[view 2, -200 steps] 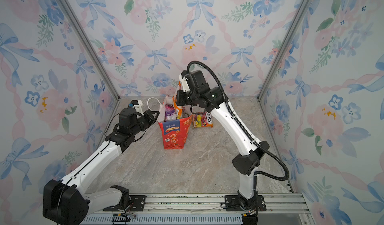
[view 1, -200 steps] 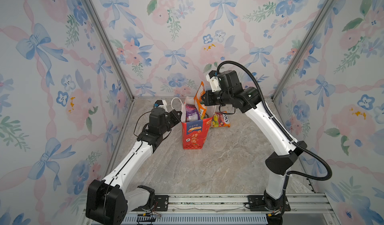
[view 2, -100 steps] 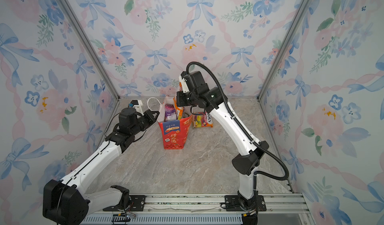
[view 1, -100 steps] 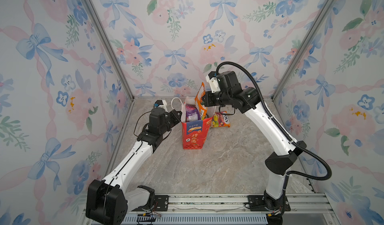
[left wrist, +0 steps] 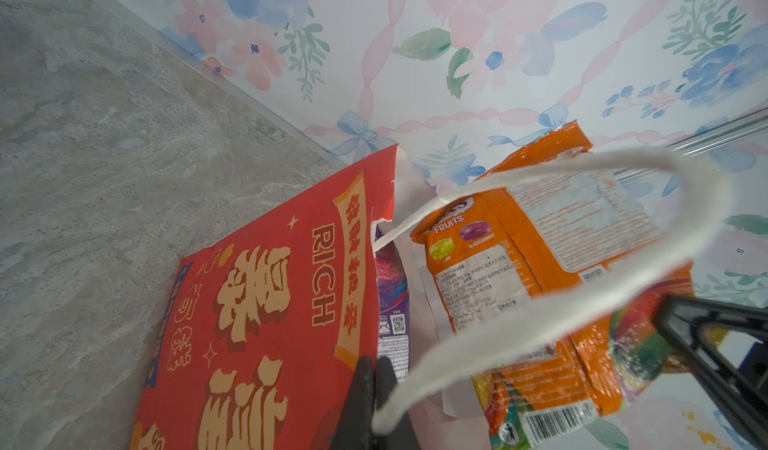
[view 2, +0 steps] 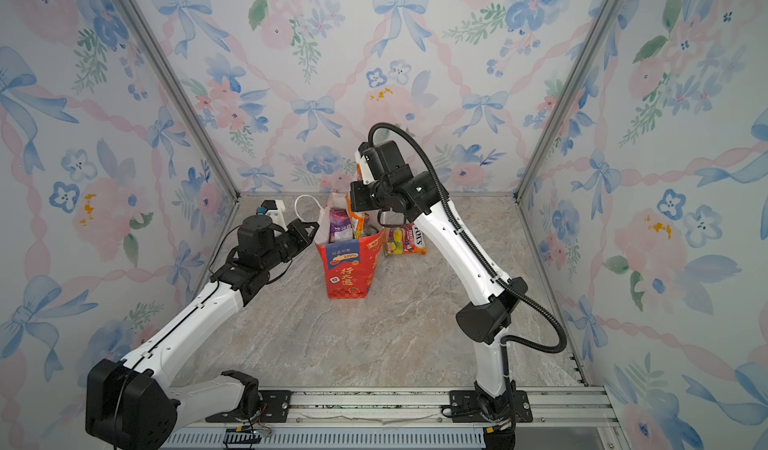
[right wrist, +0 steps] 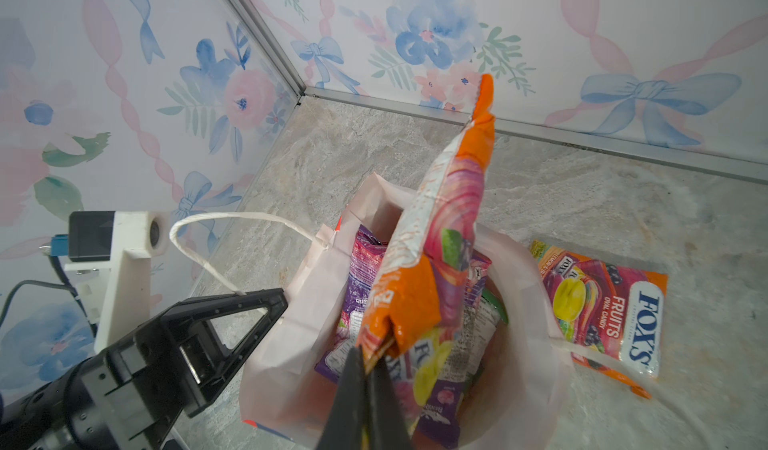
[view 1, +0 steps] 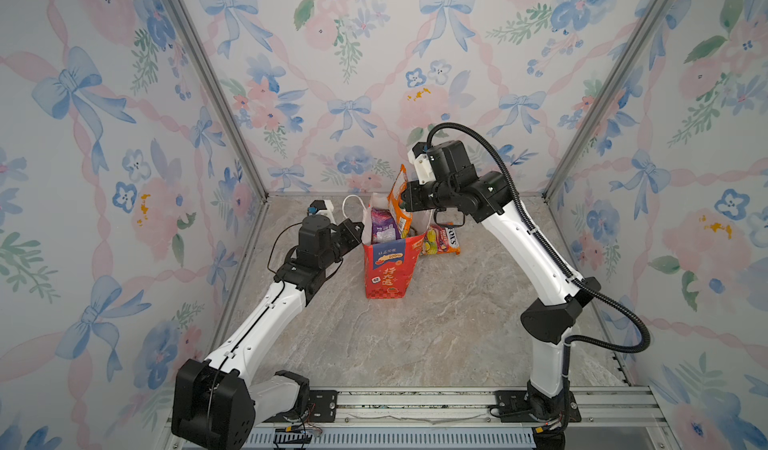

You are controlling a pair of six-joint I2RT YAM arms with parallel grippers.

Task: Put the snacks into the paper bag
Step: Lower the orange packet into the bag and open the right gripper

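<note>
Red paper bag (view 1: pixel 388 267) upright on the marble worktop (view 1: pixel 415 335), both end effectors clamped.
Left end effector (view 1: pixel 356 232) pinches its left rim; right end effector (view 1: pixel 404 204) grips an orange packet (view 1: pixel 397 186) upright at the mouth, beside a purple packet (view 1: pixel 384 228); behind, a FOX'S packet (view 1: pixel 444 240) lies flat.

The paper bag (left wrist: pixel 270 302) reads "RICH"; the red-yellow packet (right wrist: pixel 602 306) reads "FOX'S FRUITS".

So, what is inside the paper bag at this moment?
Inside the paper bag stand a purple packet, a green-edged packet and others. The right gripper holds an orange packet at its mouth. The bottom is covered.
</note>
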